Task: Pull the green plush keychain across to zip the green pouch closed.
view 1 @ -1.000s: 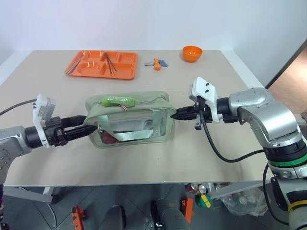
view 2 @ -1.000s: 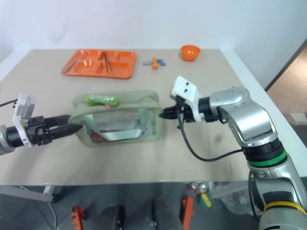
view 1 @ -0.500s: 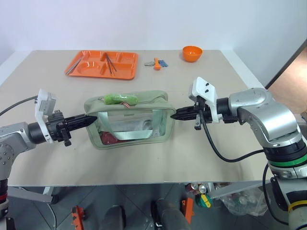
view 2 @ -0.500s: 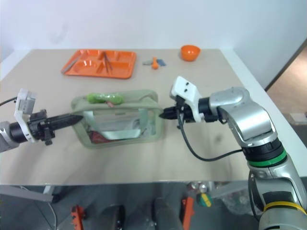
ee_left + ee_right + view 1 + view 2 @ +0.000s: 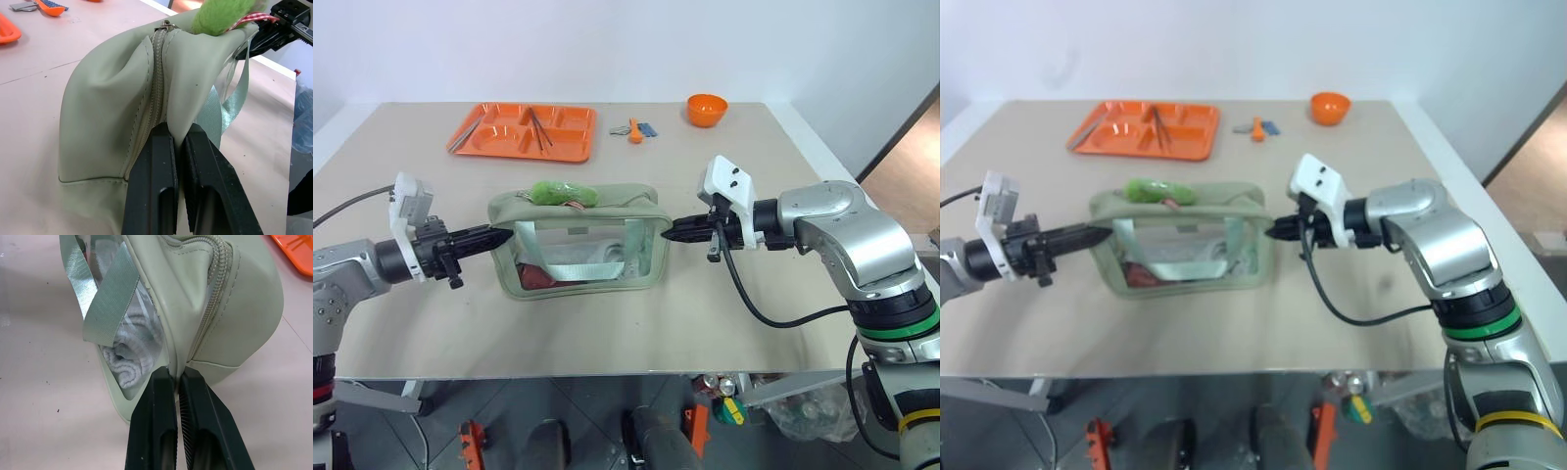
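The green pouch (image 5: 617,204) stands in the middle of the table, stretched between my two grippers, with its zipper (image 5: 155,78) running along the top. The green plush keychain (image 5: 563,192) lies on the top near the left end, its red checked ribbon (image 5: 254,18) beside it. My left gripper (image 5: 499,235) is shut on a fold of fabric at the pouch's left end (image 5: 178,129). My right gripper (image 5: 671,235) is shut on the seam at the pouch's right end (image 5: 177,373). White cloth (image 5: 127,362) shows through the clear side.
An orange tray (image 5: 484,145) with utensils lies at the back left. Small orange, grey and blue items and an orange bowl (image 5: 706,108) sit at the back right. The table's front edge (image 5: 607,367) runs well below the pouch.
My left gripper's fingers went from open around the pouch's left end to shut on it. The pouch's top now stands tauter and a little higher. The right arm has stayed put.
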